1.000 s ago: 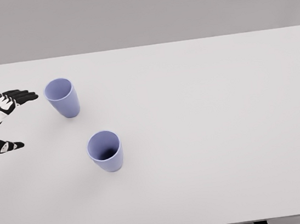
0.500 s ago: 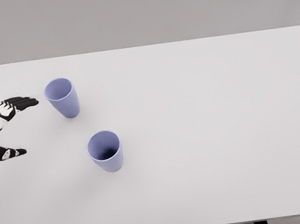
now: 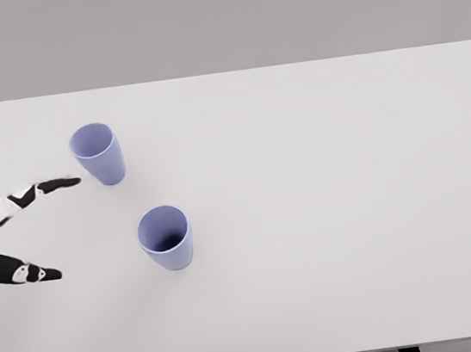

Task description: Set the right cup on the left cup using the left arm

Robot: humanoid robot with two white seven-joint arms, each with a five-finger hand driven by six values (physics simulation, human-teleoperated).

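Reaching in: left hand (image 3: 17,235) at the picture's left edge, fingers spread wide, holding nothing; arm cut off by the frame.
Left cup (image 3: 98,153): lilac, upright, just right of the fingertips.
Right cup (image 3: 165,237): lilac, upright, nearer the front edge.
Bench (image 3: 336,215): plain white.
Room: flat grey wall behind.

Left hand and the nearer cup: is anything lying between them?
Nothing. In the head view, only bare white table separates the open left hand from the nearer cup; the farther cup stands off that line.
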